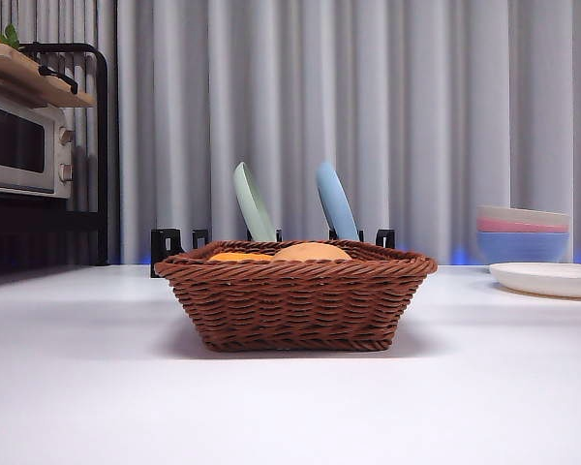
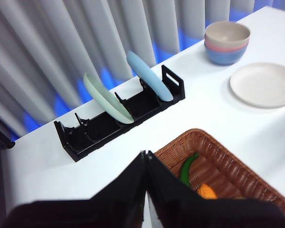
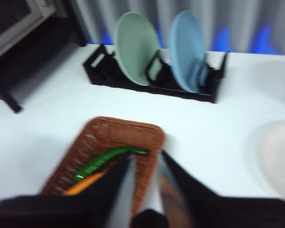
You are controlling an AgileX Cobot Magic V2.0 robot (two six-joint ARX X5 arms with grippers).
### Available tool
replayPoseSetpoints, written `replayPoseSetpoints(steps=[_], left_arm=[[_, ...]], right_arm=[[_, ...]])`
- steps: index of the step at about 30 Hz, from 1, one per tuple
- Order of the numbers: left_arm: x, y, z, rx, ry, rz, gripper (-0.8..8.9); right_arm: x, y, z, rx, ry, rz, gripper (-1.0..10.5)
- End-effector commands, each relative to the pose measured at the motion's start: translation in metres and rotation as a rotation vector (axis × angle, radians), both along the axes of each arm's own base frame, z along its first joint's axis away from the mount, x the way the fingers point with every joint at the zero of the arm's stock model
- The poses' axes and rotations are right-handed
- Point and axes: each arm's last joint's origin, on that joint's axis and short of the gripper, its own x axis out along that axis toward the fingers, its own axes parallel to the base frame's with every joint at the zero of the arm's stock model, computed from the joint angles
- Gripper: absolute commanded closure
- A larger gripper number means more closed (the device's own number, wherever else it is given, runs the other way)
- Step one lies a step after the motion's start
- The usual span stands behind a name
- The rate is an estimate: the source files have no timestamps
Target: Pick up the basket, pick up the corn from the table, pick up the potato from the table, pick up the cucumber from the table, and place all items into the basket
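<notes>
The brown wicker basket (image 1: 295,300) stands on the white table at the middle. The orange corn (image 1: 240,258) and the tan potato (image 1: 312,252) show just over its rim. In the left wrist view the basket (image 2: 213,156) holds the green cucumber (image 2: 188,167) and the corn (image 2: 206,191). My left gripper (image 2: 146,156) is shut and empty, above the table beside the basket. In the blurred right wrist view the basket (image 3: 109,135) holds the cucumber (image 3: 107,159) and the corn (image 3: 83,185). My right gripper (image 3: 147,159) is nearly shut and empty above the basket's edge. Neither arm shows in the front view.
A black dish rack (image 2: 118,121) behind the basket holds a green plate (image 1: 254,203) and a blue plate (image 1: 336,201). Stacked bowls (image 1: 523,232) and a white plate (image 1: 547,279) stand at the right. A toaster oven (image 1: 24,145) under a shelf stands at the far left.
</notes>
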Motion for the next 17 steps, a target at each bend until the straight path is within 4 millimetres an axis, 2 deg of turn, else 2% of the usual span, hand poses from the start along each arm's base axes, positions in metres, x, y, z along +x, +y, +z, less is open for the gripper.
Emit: replayPoseSetpoints(steps=[1,4,9,12,17], left_arm=[[0.000,0.001,-0.012,0.013,-0.027,0.016,8.23],[-0.005,0.006,-0.030,-0.009,-0.075,0.043,8.23],[-0.028,0.023,-0.073,-0.072,-0.158,0.045,8.23],[-0.046,0.036,-0.104,-0.092,-0.184,0.046,8.23],[-0.072,0.055,-0.155,-0.130,-0.177,0.056,8.23]], right_arm=[[-0.009,-0.004,0.001,-0.074,-0.019,-0.023,9.6],[-0.022,-0.008,0.001,-0.071,-0.041,-0.032,9.6],[-0.043,-0.015,-0.010,-0.067,-0.098,-0.029,9.6],[-0.054,-0.017,-0.027,-0.054,-0.133,-0.022,9.6],[-0.069,-0.020,-0.071,-0.032,-0.193,-0.025,9.6]])
